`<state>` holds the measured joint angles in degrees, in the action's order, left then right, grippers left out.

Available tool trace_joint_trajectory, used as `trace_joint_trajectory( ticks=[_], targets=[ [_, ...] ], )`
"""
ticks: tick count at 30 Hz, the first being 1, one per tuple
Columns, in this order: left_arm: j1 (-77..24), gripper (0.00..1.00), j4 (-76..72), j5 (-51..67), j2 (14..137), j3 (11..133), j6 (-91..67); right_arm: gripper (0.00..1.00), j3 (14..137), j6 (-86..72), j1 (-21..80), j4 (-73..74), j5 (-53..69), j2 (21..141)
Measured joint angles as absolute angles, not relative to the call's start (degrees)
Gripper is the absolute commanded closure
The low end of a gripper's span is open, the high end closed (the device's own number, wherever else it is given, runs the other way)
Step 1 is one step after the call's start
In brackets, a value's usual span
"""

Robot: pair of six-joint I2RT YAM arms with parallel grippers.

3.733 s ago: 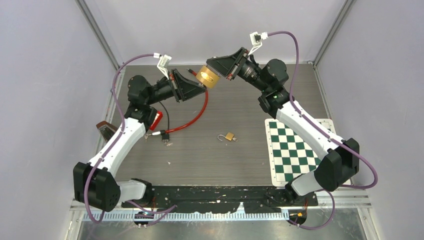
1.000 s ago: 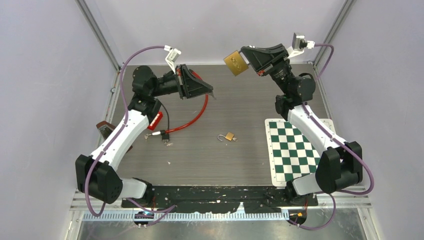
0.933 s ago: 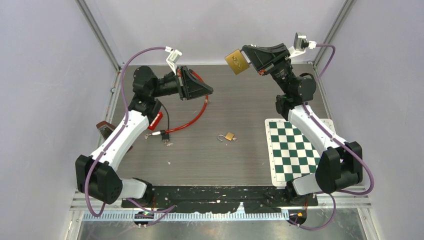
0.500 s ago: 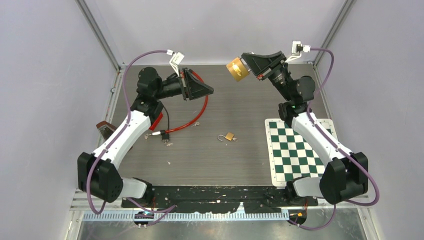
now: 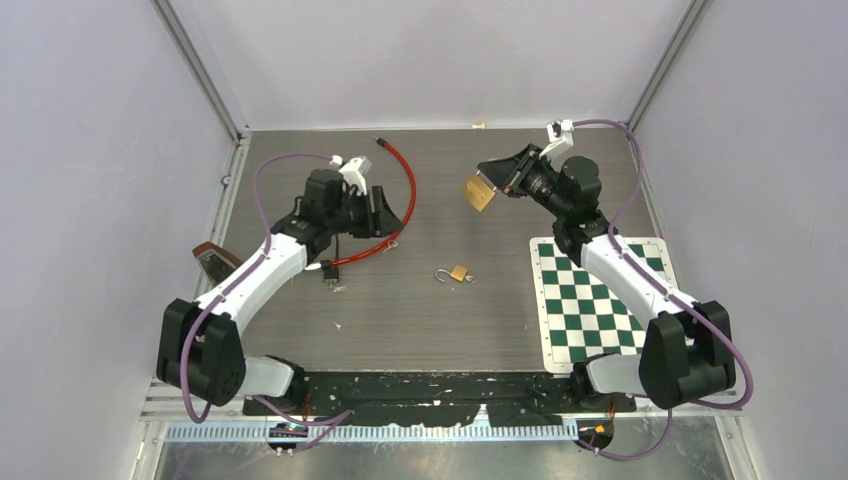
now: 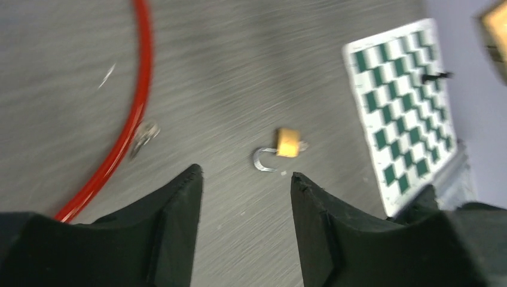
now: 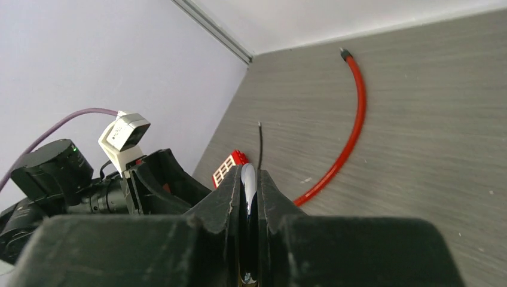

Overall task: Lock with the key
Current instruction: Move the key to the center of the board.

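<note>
My right gripper [image 5: 493, 186] is shut on a large brass padlock [image 5: 480, 193] and holds it in the air over the back of the table. In the right wrist view only its shiny shackle [image 7: 248, 179] shows, pinched between the fingers of the right gripper [image 7: 249, 174]. My left gripper [image 5: 388, 214] hangs open and empty low over the table; the left wrist view shows the left gripper [image 6: 246, 177] with bare table between its fingers. A small silvery key-like piece [image 6: 145, 133] lies beside the red cable [image 6: 134, 107].
A small brass padlock [image 5: 457, 272] with its shackle open lies mid-table, the same small padlock [image 6: 286, 143] just beyond my left fingertips. The red cable [image 5: 400, 195] curves across the back left. A green chessboard mat [image 5: 590, 300] covers the right side. A red lock [image 7: 229, 168] sits near the left arm.
The left arm dropped toward the table and its jaws opened. The right arm lowered the large padlock down and to the right. A small silvery piece now lies by the red cable.
</note>
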<state>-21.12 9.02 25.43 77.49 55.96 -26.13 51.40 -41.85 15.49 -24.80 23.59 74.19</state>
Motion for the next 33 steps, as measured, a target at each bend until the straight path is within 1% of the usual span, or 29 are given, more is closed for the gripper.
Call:
trace_joint_trajectory(
  ticks=[2, 5, 10, 12, 14, 17, 22, 25, 27, 33],
  targets=[
    [-21.26, 0.42, 12.38, 19.92, 77.65, 55.11, -27.16, 0.95, 51.05, -41.6, 15.51, -23.81, 23.62, 75.33],
    [-21.32, 0.42, 14.0, 14.31, 78.81, 52.82, -30.55, 0.95, 50.85, -41.67, 15.51, -23.07, 23.64, 77.19],
    [-22.48, 0.49, 12.84, 9.82, 83.42, 48.93, -36.14, 0.95, 50.81, -41.89, 15.51, -22.02, 23.59, 78.04],
    [-23.33, 0.53, 11.57, 8.08, 86.26, 48.36, -38.24, 0.95, 50.81, -41.98, 15.51, -21.78, 23.55, 78.04],
    [-24.08, 0.55, 10.22, 6.35, 88.55, 48.21, -39.94, 0.95, 50.81, -42.0, 15.51, -21.28, 23.42, 78.04],
    [-25.19, 0.55, 7.79, 2.7, 91.05, 48.16, -42.0, 0.95, 50.81, -41.98, 15.51, -20.56, 23.31, 78.04],
    [-25.82, 0.51, 3.07, -1.98, 93.8, 48.47, -43.92, 0.95, 50.81, -41.91, 15.51, -19.79, 23.22, 78.04],
    [-25.87, 0.52, 2.33, -4.1, 96.25, 49.69, -44.86, 0.95, 50.81, -41.89, 15.51, -19.16, 23.22, 78.04],
    [-25.87, 0.55, 2.24, -4.91, 97.32, 50.76, -45.21, 0.95, 50.81, -41.85, 15.51, -18.9, 23.22, 78.04],
    [-25.93, 0.71, 1.08, -6.24, 100.05, 52.95, -46.04, 0.95, 50.81, -41.28, 15.51, -18.37, 23.99, 78.04]
  ],
)
